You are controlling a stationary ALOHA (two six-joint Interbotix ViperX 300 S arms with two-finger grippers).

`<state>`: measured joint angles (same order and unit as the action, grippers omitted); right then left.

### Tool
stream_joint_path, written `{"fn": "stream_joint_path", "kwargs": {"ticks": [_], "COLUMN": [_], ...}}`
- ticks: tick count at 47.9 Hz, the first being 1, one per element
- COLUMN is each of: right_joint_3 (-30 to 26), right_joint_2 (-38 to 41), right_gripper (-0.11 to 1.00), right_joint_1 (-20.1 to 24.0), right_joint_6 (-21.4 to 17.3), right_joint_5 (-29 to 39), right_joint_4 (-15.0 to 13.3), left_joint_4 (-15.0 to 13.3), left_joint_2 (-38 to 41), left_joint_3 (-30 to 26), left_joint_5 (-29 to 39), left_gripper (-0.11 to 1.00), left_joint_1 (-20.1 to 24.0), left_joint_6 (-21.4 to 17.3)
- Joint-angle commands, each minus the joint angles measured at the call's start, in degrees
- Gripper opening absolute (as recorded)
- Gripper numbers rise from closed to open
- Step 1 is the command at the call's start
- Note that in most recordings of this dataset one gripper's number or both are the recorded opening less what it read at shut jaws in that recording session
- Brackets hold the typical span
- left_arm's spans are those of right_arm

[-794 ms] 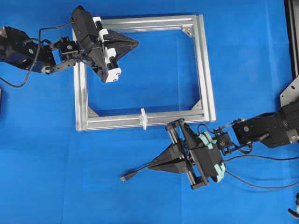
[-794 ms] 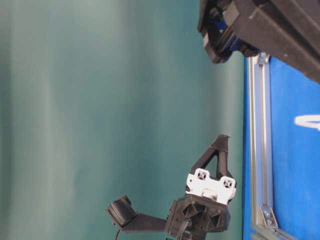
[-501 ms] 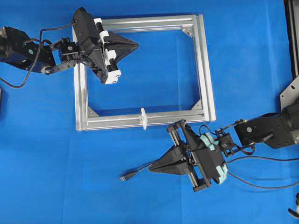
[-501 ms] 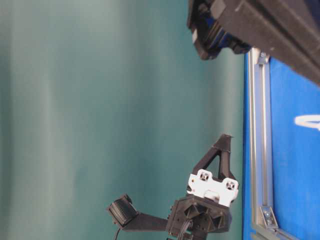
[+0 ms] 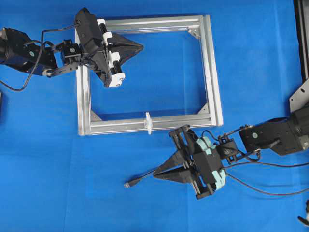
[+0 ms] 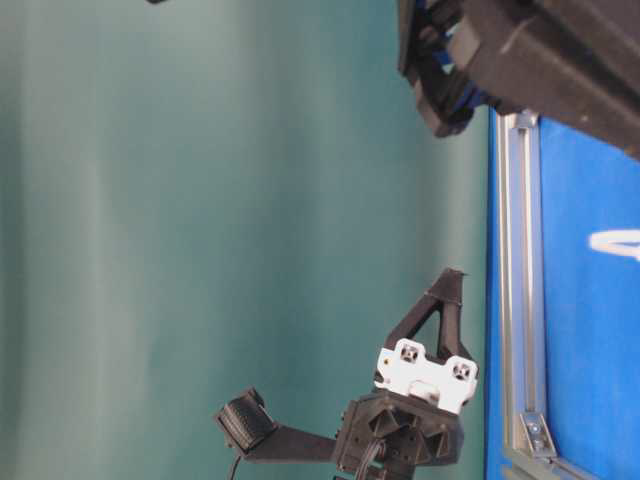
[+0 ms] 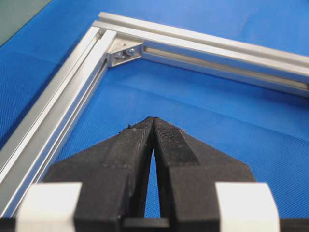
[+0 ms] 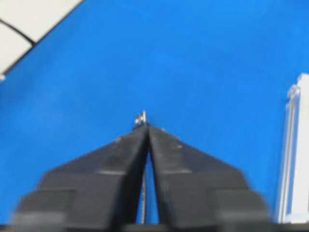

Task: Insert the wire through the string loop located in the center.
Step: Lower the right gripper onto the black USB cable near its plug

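Gripping wire [image 5: 140, 178]: neither claw; string loop [image 5: 148, 123] unthreaded.

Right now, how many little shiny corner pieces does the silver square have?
3 show overhead: upper right corner, lower right, lower left. A fourth, at the upper left, may be hidden under the left tool.

My thin black wire [image 5: 142, 177] ends in a small plug; the tiny white string loop [image 5: 148, 123] stands on the frame's near rail.
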<state>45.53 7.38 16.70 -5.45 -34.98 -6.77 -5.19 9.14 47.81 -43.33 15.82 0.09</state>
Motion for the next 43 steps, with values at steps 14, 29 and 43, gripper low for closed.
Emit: {"fn": "stream_joint_path", "kwargs": {"ticks": [14,29,43], "right_joint_3": [-2.29,-5.10,-7.03], "right_joint_2": [1.67,7.56,12.13], "right_gripper": [0.86,0.77,0.76], "right_joint_1": [1.05,0.62,0.18], "right_joint_6": [-0.09,-0.09,-0.09], "right_joint_5": [2.72,4.39,4.39], "right_joint_4": [0.70,2.99,5.01], "left_joint_4": [0.18,0.26,0.35], "left_joint_2": [-1.85,-1.85,-1.85], "left_joint_3": [-0.62,-0.53,-0.53], "left_joint_5": [-0.35,-0.26,0.35], "left_gripper": [0.00,0.00,0.00], "left_joint_1": [-0.09,-0.09,-0.09], "left_joint_6": [0.00,0.00,0.09]}}
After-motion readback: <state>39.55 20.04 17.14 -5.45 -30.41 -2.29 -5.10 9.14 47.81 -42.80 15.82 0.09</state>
